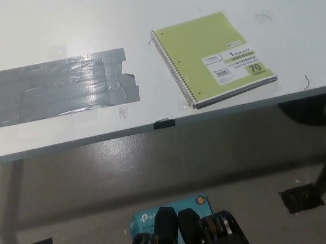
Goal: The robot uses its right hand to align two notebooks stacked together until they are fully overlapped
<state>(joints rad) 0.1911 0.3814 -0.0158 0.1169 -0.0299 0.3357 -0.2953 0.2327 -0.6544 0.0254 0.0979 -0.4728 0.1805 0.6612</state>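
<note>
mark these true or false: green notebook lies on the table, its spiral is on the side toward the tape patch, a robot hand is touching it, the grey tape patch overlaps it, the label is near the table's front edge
1. The green notebook lies on the white table: true.
2. Its spiral binding faces the grey tape patch: true.
3. A robot hand is touching it: false; neither hand is in view.
4. The tape patch overlaps the notebook: false; bare table separates them.
5. The white label sits at the notebook's end nearer the table's front edge: true.
</note>
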